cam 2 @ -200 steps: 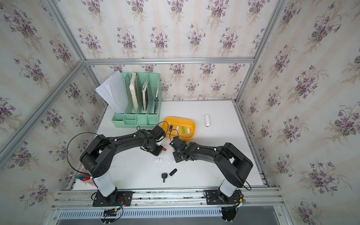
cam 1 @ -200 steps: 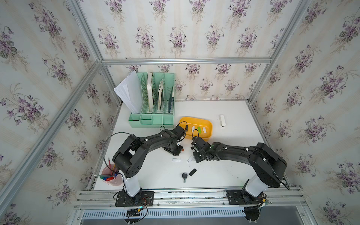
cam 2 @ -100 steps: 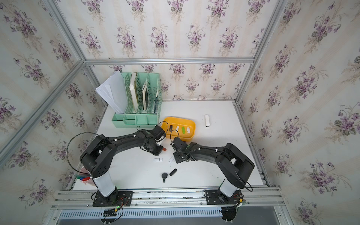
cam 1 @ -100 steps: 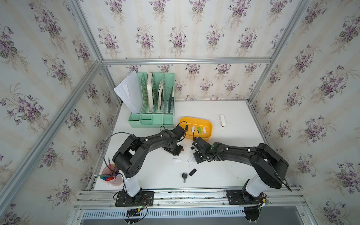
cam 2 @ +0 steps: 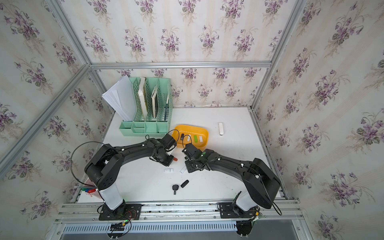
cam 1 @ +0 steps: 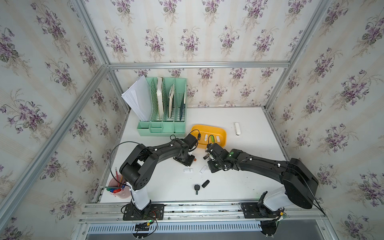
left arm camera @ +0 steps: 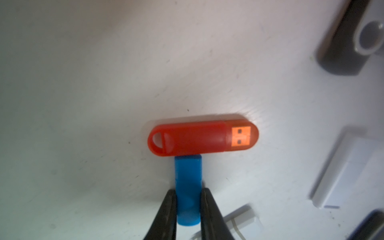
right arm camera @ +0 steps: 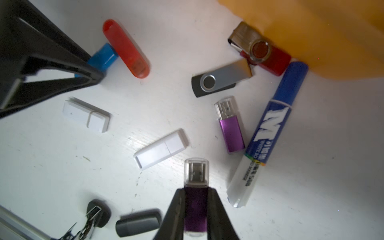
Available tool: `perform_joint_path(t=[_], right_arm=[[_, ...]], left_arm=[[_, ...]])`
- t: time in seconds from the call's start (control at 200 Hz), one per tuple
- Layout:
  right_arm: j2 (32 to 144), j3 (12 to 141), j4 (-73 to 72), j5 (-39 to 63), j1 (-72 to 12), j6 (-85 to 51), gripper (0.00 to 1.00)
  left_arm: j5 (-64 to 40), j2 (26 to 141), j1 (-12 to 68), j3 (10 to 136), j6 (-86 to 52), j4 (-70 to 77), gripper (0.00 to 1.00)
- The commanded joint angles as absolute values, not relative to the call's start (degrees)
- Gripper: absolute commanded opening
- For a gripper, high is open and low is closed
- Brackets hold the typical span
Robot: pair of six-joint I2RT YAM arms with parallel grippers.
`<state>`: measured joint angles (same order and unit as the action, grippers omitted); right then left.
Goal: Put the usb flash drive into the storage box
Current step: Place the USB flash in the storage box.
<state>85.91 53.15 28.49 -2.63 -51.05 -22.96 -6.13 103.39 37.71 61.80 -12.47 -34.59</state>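
Both top views show the storage box [cam 1: 207,127] [cam 2: 191,126] on the desk [cam 1: 243,178] but hide the grips. Left wrist view: the left end effector [left arm camera: 188,195] is clenched on a blue usb flash drive [left arm camera: 188,176], which touches a red drive [left arm camera: 199,136]. Right wrist view: the right end effector [right arm camera: 195,191] is grasping a purple usb flash drive [right arm camera: 196,204].

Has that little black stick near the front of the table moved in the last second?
No. The black flash drive lies where it was, beside the key, a little farther from the front rail.

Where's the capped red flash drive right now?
On the table, in the left wrist view, the red drive lies crosswise at the tip of the blue drive held in the left fingers.
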Motion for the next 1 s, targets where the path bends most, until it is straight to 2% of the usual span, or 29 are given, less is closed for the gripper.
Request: perform_joint_path(t=[0.0,0.405,0.684,0.994], right_arm=[[84.9,56.7,32.1,-4.2,-50.5,-22.4,0.2],[88.4,69.3,36.7,-4.1,-41.1,-15.1,0.19],[98.6,77.0,35.5,-1.4,-35.1,-10.7,0.19],[109.4,83.5,33.3,1.3,-32.4,-7.8,0.19]], left_arm=[[-7.4,104.3,37.3,61.0,-13.0,-37.5,0.23],[-8.5,102.9,34.1,60.9,-12.1,-39.9,0.23],[-9.9,104.9,32.7,62.3,-11.4,-40.9,0.23],[-10.7,105.2,31.3,63.0,-10.8,-41.3,0.23]])
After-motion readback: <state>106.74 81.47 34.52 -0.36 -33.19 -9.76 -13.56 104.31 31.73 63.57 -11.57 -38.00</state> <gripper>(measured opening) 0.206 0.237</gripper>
